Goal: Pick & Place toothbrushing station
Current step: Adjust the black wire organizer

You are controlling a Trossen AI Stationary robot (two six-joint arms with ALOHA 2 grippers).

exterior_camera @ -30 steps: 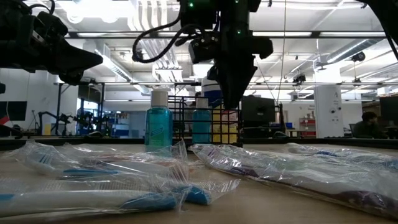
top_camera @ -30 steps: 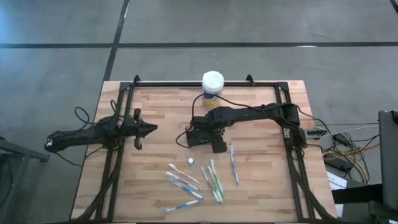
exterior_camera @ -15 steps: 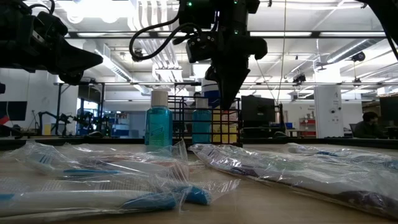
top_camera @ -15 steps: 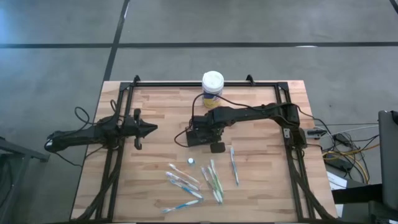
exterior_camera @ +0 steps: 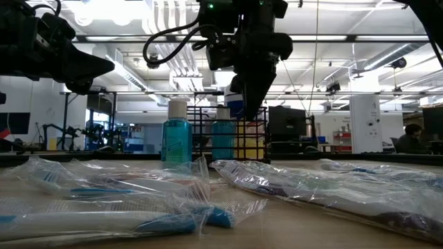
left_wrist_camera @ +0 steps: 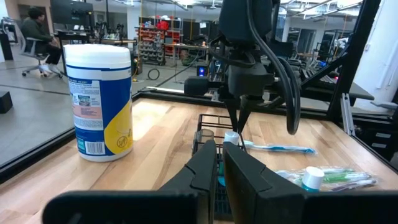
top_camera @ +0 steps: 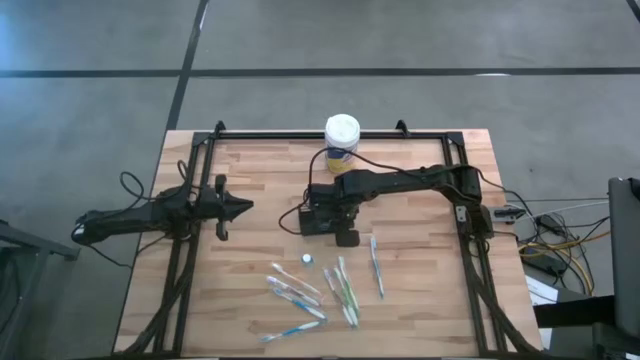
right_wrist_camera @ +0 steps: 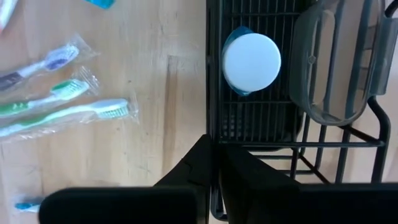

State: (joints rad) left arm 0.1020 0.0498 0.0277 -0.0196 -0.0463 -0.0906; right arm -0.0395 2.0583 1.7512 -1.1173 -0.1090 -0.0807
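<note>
The toothbrushing station is a small black wire caddy standing on the wooden table's middle; in the low view the caddy holds a teal bottle with a white cap. My right gripper points down on the caddy's top rim and is shut on it. In the right wrist view the caddy's floor shows a white bottle cap and a clear cup. My left gripper waits level at the table's left, shut and holding nothing. My right gripper pinches the top wire of the caddy's wall between its two fingers, on the side that faces the toothbrushes. The fingers come from above, pointing down, one inside the caddy and one outside. The caddy stands upright with its base on the table.
A white-lidded canister with a yellow label stands at the far edge behind the caddy. Several bagged toothbrushes lie toward the near edge, one apart on the right. Black frame rails run along both sides.
My right gripper has shut on the caddy's rim: in the low view its fingers stood apart a second ago and are now together. The wrist has rolled a little. The caddy has stayed where it was.
</note>
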